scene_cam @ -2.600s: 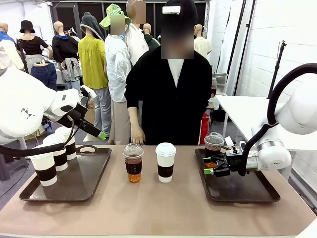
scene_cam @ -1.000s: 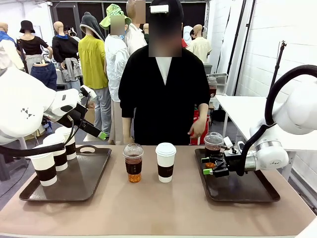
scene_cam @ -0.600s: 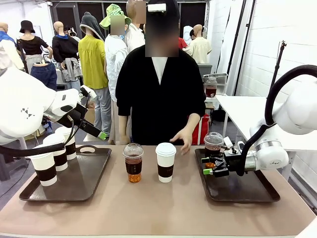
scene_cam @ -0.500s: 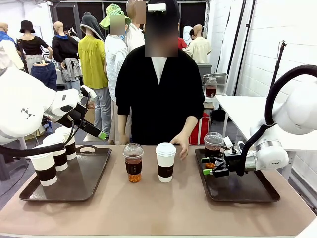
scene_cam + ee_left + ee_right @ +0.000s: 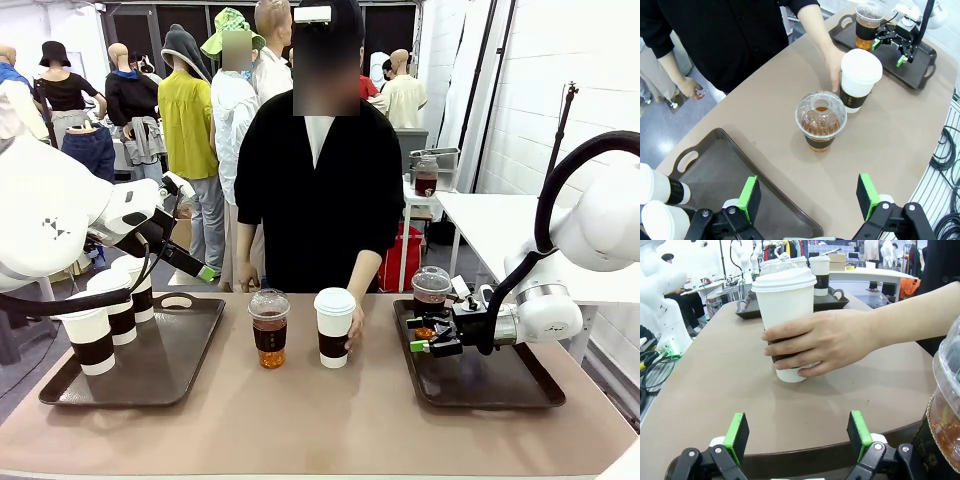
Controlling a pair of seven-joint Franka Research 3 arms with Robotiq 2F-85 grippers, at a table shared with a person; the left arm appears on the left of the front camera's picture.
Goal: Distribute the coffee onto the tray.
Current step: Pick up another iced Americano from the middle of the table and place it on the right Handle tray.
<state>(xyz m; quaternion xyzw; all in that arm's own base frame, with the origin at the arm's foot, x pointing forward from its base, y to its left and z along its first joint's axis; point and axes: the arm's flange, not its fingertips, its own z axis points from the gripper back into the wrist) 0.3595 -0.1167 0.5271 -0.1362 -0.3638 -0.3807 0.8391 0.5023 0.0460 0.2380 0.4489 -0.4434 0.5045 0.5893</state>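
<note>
Gripping white cup (image 5: 785,305), person's hand (image 5: 835,342) covers its middle; clear cup (image 5: 947,410) cropped.

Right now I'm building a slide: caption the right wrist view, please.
A person's hand grips a white cup on the table, beyond the open jaws of the right gripper.

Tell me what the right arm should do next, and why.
Probably hold the open right pincer where it is: the person's hand is wrapped around the white cup on the table, so reaching in now risks a collision.
</note>
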